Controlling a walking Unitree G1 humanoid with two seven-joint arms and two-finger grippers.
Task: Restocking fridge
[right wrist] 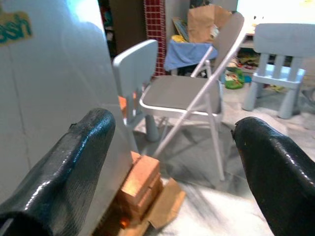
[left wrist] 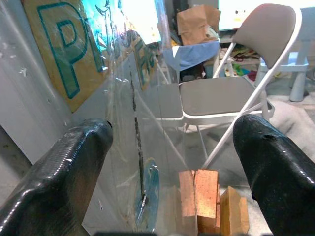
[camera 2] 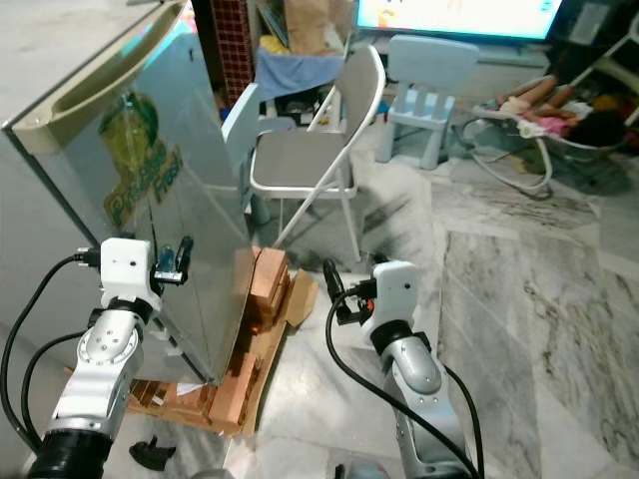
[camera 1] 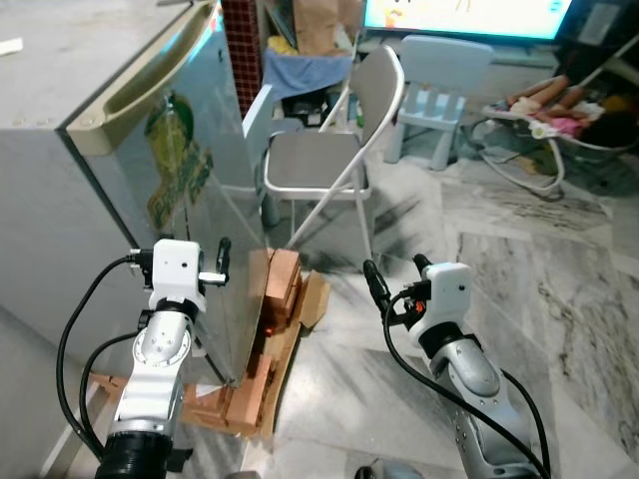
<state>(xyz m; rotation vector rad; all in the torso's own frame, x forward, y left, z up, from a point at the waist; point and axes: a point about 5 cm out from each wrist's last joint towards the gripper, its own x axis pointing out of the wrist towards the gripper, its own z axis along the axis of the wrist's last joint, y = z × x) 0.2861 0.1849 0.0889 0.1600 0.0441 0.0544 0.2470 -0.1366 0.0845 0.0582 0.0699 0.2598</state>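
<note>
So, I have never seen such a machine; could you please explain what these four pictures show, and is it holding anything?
This is a walking humanoid robot with two silver arms. The two wide pictures come from the two eyes of a camera on its head, looking down. The other two come from a camera on each wrist, looking between the two black fingers. The left pincer is open beside the closed fridge. The right pincer is open above the marble floor. Neither holds anything. The fridge stands on bricks and wood. Behind it are a grey folding chair and a small pale blue chair.
</note>
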